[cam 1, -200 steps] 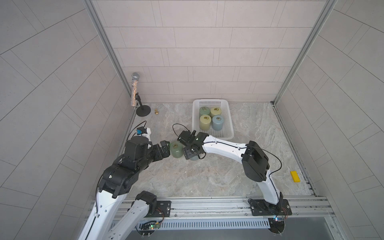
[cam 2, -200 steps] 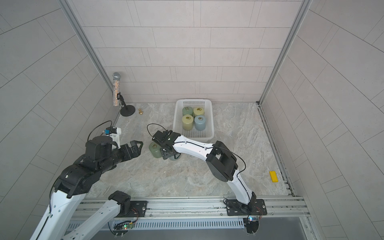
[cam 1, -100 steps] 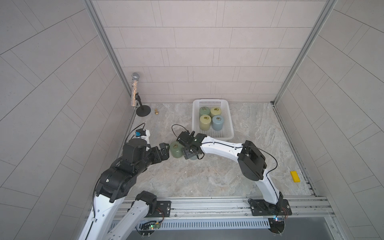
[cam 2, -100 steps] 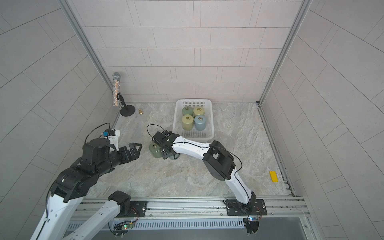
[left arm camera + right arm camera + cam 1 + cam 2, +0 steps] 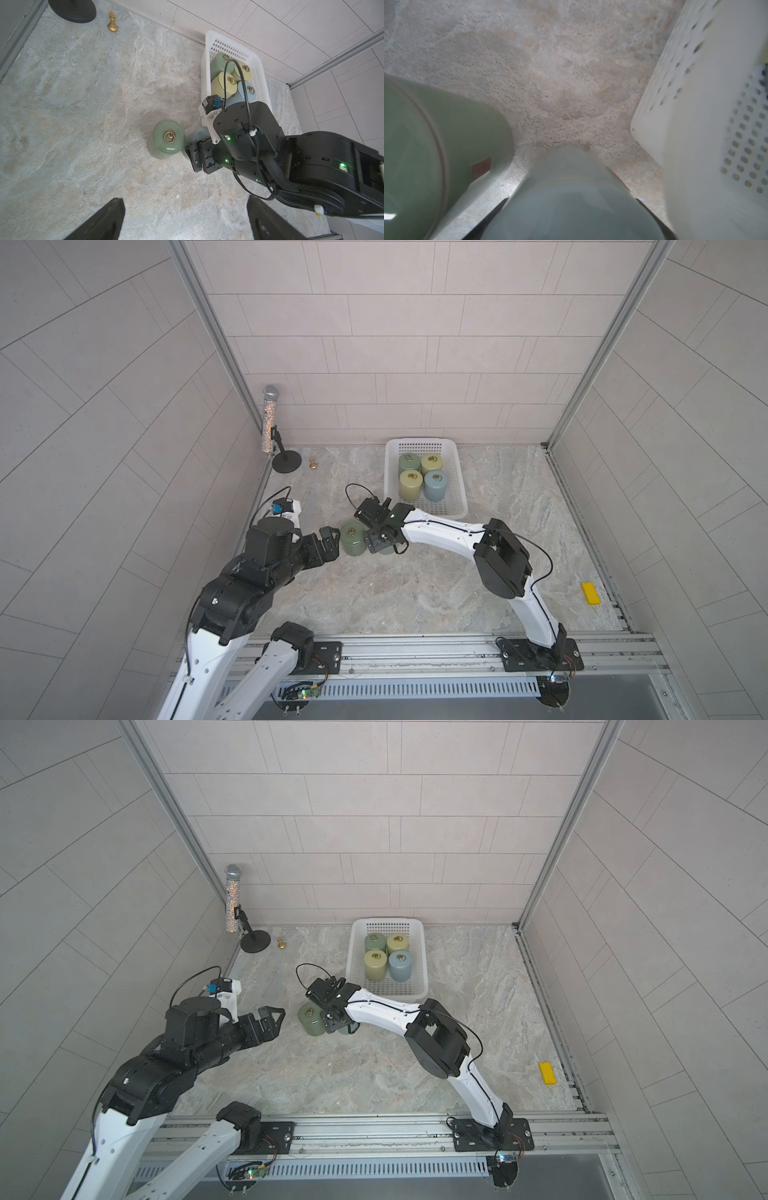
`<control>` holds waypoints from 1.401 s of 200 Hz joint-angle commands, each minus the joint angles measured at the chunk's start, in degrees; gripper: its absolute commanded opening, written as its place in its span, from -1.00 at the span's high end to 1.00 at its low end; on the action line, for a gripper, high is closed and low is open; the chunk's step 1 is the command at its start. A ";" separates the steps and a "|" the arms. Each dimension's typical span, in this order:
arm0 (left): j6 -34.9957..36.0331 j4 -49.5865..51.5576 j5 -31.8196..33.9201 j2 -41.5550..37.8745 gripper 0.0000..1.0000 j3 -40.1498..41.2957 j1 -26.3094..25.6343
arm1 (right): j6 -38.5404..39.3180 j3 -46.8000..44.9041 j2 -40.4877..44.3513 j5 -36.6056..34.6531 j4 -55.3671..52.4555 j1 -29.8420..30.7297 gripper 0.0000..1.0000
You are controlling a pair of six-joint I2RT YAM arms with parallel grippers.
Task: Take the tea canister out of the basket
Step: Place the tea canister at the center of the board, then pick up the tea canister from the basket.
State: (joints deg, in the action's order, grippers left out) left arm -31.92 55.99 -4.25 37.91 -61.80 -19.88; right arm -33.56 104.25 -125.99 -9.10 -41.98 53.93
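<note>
Right fingers (image 5: 492, 214) clasp the grey-blue tea canister (image 5: 571, 197) on the worktop (image 5: 415, 593), mid-frame in both top views, beside a green canister (image 5: 168, 137), outside the basket (image 5: 420, 443) holding 4 canisters (image 5: 410, 485). Left fingers (image 5: 104, 220) spread wide, empty.

Blurred, edge-cropped — the pale grey canister (image 5: 571, 197); the green canister (image 5: 425, 155) likewise.

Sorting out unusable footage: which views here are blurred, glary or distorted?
Right wrist view: soft throughout, the pale canister close to the lens and the basket wall smeared. Left wrist view: sharp, a small glare streak on the green canister lid. Both top views: sharp, evenly lit, tile lines on the side wall bowed by the wide lens.
</note>
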 commanded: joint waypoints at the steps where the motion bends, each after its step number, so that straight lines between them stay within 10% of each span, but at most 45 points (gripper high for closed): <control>1: 0.90 -0.53 -0.22 -0.12 -1.00 -0.75 0.14 | 0.43 0.21 1.54 -1.14 0.13 -0.06 -0.80; 185: 1.28 -2.64 0.83 6.21 -1.00 -2.12 0.11 | -2.96 -14.91 28.46 -6.08 -1.25 0.63 -1.00; 280: 4.22 -11.74 -3.19 26.31 -1.00 -7.12 -0.48 | -1.71 -32.50 49.86 -2.71 3.26 -11.70 -0.99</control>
State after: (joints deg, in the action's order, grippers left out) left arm -30.41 47.90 -6.74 60.20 -65.80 -19.90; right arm -35.86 74.17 -80.14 -12.86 -39.66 44.75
